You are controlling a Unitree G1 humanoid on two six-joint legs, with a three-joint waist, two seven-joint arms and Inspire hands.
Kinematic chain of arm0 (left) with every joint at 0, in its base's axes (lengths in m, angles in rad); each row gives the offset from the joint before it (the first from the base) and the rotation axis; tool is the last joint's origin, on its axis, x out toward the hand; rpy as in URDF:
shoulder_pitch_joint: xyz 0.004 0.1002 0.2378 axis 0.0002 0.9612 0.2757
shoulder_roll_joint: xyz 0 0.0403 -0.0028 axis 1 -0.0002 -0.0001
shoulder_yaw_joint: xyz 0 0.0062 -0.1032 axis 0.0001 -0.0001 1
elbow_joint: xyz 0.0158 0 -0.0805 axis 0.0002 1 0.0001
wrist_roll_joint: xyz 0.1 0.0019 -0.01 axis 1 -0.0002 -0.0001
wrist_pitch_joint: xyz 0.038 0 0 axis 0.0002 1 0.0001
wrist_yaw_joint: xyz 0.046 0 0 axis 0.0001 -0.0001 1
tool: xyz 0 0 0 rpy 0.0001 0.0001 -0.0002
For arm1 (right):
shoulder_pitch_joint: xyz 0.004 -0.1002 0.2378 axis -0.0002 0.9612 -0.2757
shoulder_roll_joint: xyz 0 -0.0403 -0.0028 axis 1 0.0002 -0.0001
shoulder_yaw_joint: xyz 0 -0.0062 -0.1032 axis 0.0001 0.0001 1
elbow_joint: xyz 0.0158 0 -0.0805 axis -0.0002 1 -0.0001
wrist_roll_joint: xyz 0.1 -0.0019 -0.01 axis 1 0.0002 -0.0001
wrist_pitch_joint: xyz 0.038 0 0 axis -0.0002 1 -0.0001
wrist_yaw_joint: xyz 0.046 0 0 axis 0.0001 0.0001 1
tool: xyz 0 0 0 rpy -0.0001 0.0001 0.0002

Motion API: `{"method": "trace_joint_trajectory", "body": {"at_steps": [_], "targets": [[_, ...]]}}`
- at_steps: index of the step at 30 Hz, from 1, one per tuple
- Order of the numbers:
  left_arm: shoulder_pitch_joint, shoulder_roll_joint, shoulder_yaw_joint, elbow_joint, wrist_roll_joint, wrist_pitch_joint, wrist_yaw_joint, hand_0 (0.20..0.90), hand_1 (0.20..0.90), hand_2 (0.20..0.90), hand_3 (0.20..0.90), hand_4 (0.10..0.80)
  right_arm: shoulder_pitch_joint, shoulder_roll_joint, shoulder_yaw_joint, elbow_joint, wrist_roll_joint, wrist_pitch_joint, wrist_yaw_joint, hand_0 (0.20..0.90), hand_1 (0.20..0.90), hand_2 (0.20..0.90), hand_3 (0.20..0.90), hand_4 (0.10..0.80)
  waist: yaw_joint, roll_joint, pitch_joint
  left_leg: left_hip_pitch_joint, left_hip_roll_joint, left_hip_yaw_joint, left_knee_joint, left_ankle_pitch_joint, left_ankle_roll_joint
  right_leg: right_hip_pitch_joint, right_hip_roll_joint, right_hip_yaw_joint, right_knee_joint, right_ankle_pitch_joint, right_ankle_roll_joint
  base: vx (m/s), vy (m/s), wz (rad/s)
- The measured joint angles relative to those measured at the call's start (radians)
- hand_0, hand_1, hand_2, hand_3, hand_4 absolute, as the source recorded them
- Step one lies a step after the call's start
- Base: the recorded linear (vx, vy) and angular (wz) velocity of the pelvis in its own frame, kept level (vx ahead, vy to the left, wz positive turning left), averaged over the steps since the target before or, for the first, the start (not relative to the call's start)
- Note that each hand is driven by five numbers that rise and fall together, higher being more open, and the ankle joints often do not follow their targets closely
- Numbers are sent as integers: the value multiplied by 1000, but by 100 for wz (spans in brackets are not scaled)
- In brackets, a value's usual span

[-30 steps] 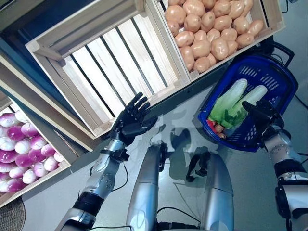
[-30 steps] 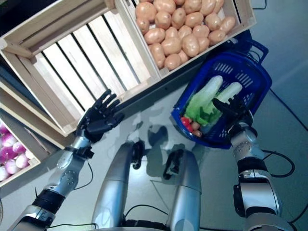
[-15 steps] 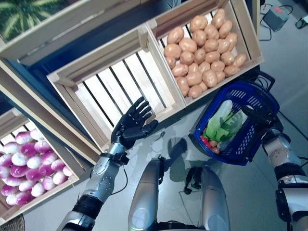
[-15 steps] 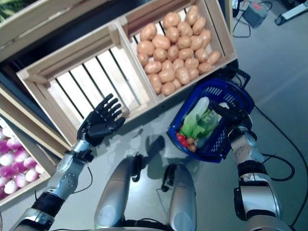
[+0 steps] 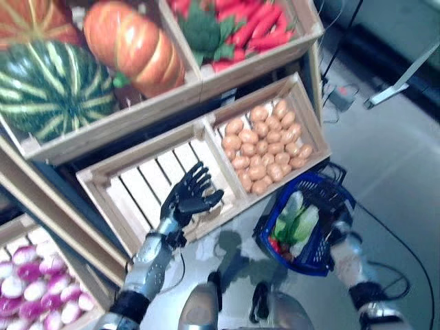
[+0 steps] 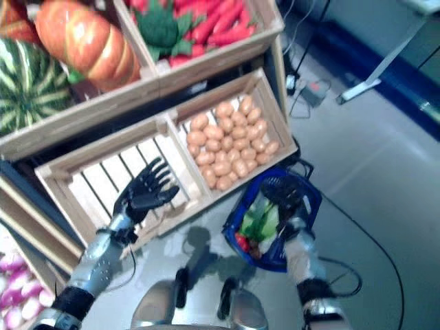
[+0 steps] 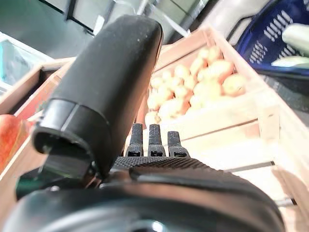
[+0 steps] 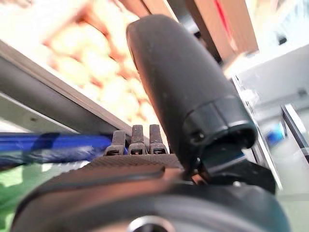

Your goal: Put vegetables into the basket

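The blue plastic basket (image 5: 311,263) stands on the grey floor at the right, against the stand's lower front. Green and white leafy vegetables (image 5: 297,218) and small red ones (image 5: 275,244) lie in it. My right hand (image 6: 283,194) is open, just above the basket's far rim, fingers straight in the right wrist view (image 8: 183,92). My left hand (image 5: 187,199) is open and empty, fingers spread, raised in front of an empty slatted crate (image 5: 134,189). The left wrist view (image 7: 111,87) shows its fingers straight.
A wooden stand with a lower row of crates and an upper shelf (image 5: 172,96) fills the left and top. A filled crate (image 5: 302,113) sits right behind the basket. A power strip with cables (image 5: 342,93) and a white frame leg (image 5: 405,75) lie on the floor at the right.
The camera has pulled back and up, so the upper shelf has come into view. Both hands have moved higher: left still before the empty crate, right still over the basket.
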Motion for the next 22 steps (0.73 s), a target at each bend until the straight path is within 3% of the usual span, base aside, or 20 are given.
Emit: {"method": "trace_joint_trajectory", "body": {"at_steps": [5,7,13,22], "targets": [[39,-53,0,130,81,0,68,900,900,900,900,800,104,56,72,2,-60,0,1,900,900,900,900,800,-26,-2,-69,86,-20,4,-140,46,11,71,2,10,-124,48,13,45,38,-5],[58,-76,-1,217,142,-8,98,900,900,900,900,800,132,58,80,4,-81,0,24,900,900,900,900,800,-28,-3,-92,131,-29,14,-216,75,16,105,3,29,-191,76,30,16,22,-14],[87,-94,-1,416,244,-17,124,900,900,900,900,800,169,102,140,82,-69,2,104,900,900,900,900,800,-42,-14,-150,181,-35,23,-295,102,16,149,8,33,-264,100,41,6,5,-5],[100,-128,-85,460,288,-14,50,900,900,900,900,800,207,141,186,98,107,1,247,900,900,900,900,800,-68,43,-189,191,-47,22,-318,122,25,156,4,40,-282,114,54,8,9,1]]}}
